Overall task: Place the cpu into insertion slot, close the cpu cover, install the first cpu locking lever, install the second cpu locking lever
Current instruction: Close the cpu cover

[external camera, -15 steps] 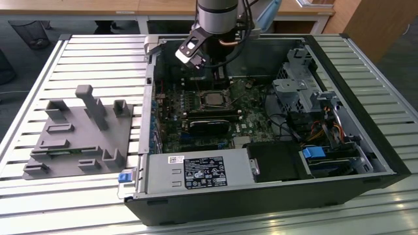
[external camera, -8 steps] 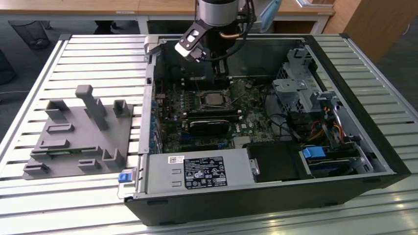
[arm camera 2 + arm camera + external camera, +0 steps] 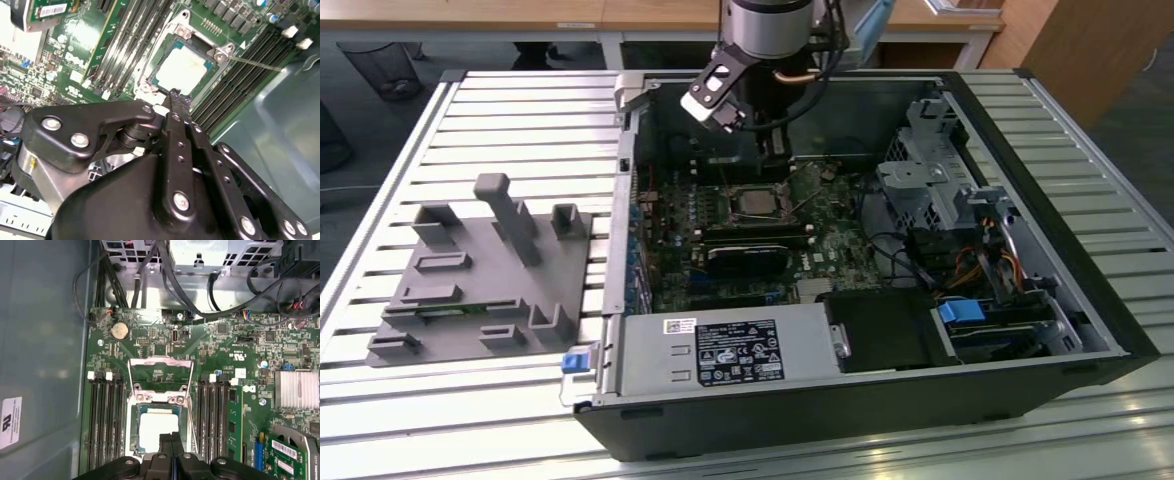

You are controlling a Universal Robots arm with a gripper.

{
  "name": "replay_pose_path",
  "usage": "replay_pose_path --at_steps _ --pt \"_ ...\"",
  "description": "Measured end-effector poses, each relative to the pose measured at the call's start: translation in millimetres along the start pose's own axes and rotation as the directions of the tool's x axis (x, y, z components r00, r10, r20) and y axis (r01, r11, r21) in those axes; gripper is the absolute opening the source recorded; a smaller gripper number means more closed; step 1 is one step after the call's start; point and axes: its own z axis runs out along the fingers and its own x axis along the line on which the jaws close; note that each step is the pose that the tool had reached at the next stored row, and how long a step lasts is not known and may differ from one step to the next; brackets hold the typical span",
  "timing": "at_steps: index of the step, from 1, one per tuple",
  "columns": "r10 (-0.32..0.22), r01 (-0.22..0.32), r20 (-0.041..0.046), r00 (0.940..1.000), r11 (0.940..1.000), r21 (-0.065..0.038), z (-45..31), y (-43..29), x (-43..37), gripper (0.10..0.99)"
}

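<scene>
Wooden desks (image 3: 520, 15) line the back of the room. A slatted metal table (image 3: 480, 100) carries the open computer case (image 3: 854, 420) across the middle of the exterior view, with a grey fixture (image 3: 480, 270) at centre left. At top centre the gripper (image 3: 778, 172) hangs over the green board, clenched on nothing. In the first wrist view the cpu (image 3: 156, 432) lies seated in the insertion slot (image 3: 133, 432), the tool just beside one edge. The cpu cover (image 3: 160, 360) stands open, board showing through its window. I'd say placing is done and the cover is the step in hand. It calls for a gentle push on its free edge, clear of the chip.
</scene>
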Motion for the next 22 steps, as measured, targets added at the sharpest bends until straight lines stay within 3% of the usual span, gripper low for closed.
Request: replay_pose_path --at_steps 5,12,22 --pt "0.000 0.000 -0.0002 1.0000 1.0000 0.006 1.0 12.0 -0.3 0.106" --pt "0.000 0.000 -0.0004 1.0000 1.0000 0.006 0.8 21.4 -0.4 0.106" --pt "0.000 0.000 -0.0004 1.0000 0.9999 0.015 3.0 47.2 -0.8 0.106"
